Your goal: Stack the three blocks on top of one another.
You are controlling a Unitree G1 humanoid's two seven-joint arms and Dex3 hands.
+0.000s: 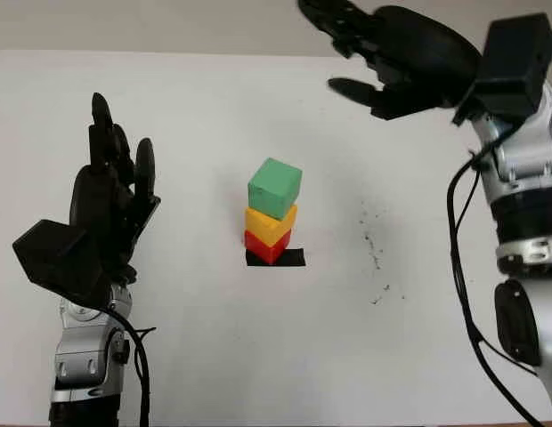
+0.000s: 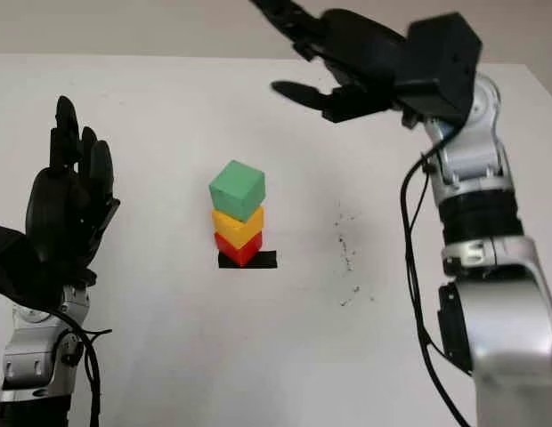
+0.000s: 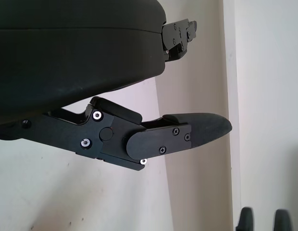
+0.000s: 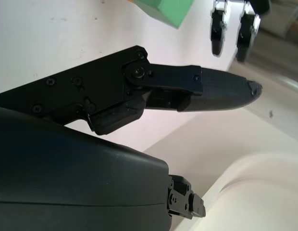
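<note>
I see both open: left robot hand (image 1: 111,191), right robot hand (image 1: 383,62). Between them the green cube (image 1: 275,188) tops the yellow cube (image 1: 270,224) and red cube (image 1: 267,245); probably light and stiff, so I would grip opposite flat sides.

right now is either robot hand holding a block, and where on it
Nothing is held. Left robot hand and right robot hand are open, apart from the stack.

No text, label or number can be read anywhere — blocks, hands, table alike.
</note>
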